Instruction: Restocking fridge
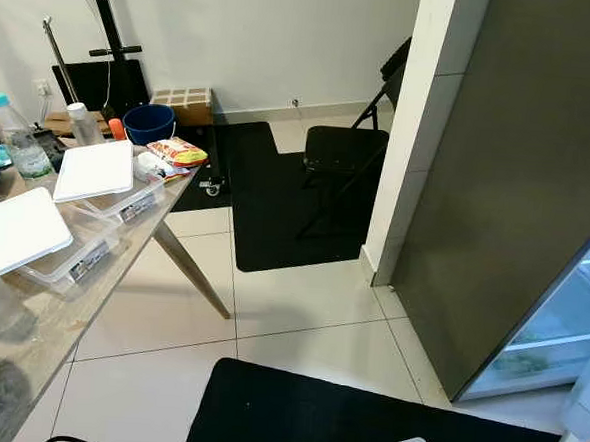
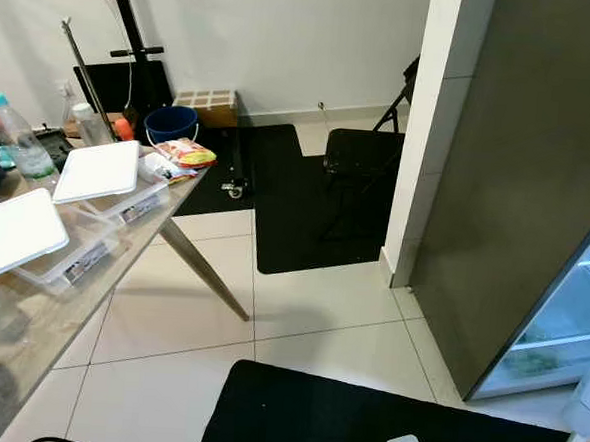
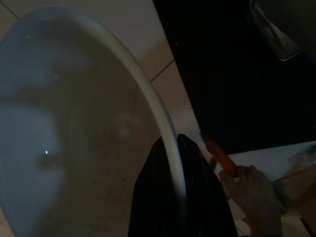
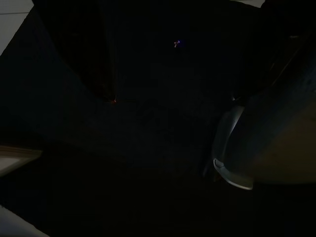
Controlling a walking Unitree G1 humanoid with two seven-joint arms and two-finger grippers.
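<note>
While the fridge (image 1: 569, 328) stands open at the robot's right, its lit shelves showing past the dark grey side panel, the left claw (image 3: 180, 197) is clenched on the rim of a pale round bowl (image 3: 74, 123), one black finger on each side of the edge, above floor tiles and a black mat (image 3: 237, 74). Whether the right claw is released or clenched I cannot tell; its view is nearly black. On the table (image 1: 69, 317) at the left lie two clear boxes with white lids (image 1: 96, 172), a water bottle (image 1: 17, 139) and a snack packet (image 1: 177, 152). Beyond stand a blue bucket (image 1: 149, 124) and a black folding chair (image 1: 344, 149).
</note>
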